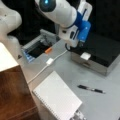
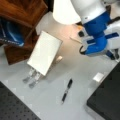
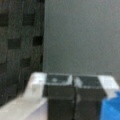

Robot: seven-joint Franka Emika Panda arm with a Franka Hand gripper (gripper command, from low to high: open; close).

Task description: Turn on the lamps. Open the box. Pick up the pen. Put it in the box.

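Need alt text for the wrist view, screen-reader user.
The gripper fills the bottom of the wrist view, its two dark fingers pressed together with nothing between them. Behind it is a plain grey surface, with a dark gridded mat on the left. No pen or lamp shows here.

Black pen (image 2: pixel 67 90) on grey table (image 2: pixel 50 100) (well apart from closed box (image 2: pixel 107 100)), below notepad (image 2: pixel 44 52).

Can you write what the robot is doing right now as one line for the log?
gripper: shut, empty, over box | box: closed | pen: on table | lamp: lit
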